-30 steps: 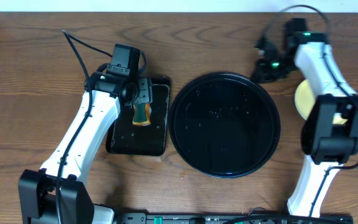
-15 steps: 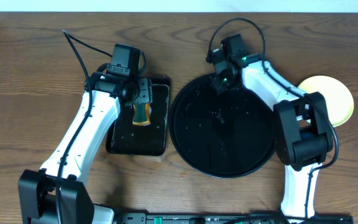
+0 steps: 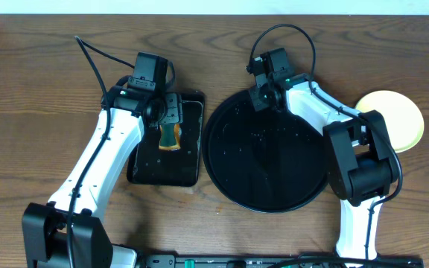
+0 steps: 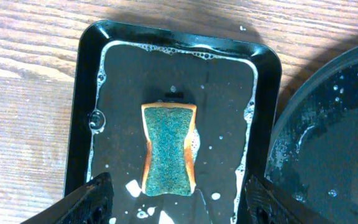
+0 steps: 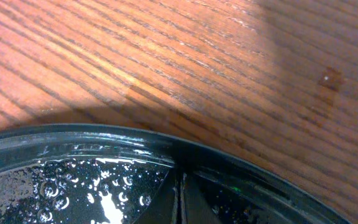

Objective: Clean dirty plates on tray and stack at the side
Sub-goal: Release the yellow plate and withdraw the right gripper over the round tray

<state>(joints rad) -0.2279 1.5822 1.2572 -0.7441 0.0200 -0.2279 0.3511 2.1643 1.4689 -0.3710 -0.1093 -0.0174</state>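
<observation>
The large round black tray (image 3: 268, 160) lies at mid-table, wet with droplets and with no plate on it. A pale yellow plate (image 3: 397, 119) rests on the wood to its right, partly behind my right arm. My right gripper (image 3: 263, 100) is shut and empty, its tips (image 5: 180, 199) just inside the tray's far rim (image 5: 73, 134). My left gripper (image 3: 171, 112) hangs open over a green-and-orange sponge (image 4: 169, 149), its fingers (image 4: 98, 196) wide on either side and apart from it.
The sponge (image 3: 170, 136) lies in soapy water in a small black rectangular tray (image 3: 162, 167) left of the round tray, whose edge (image 4: 334, 124) shows in the left wrist view. Bare wood table surrounds both trays.
My right arm has swung left from beside the yellow plate to the round tray's far rim, uncovering the plate. The left arm and sponge have not moved.
</observation>
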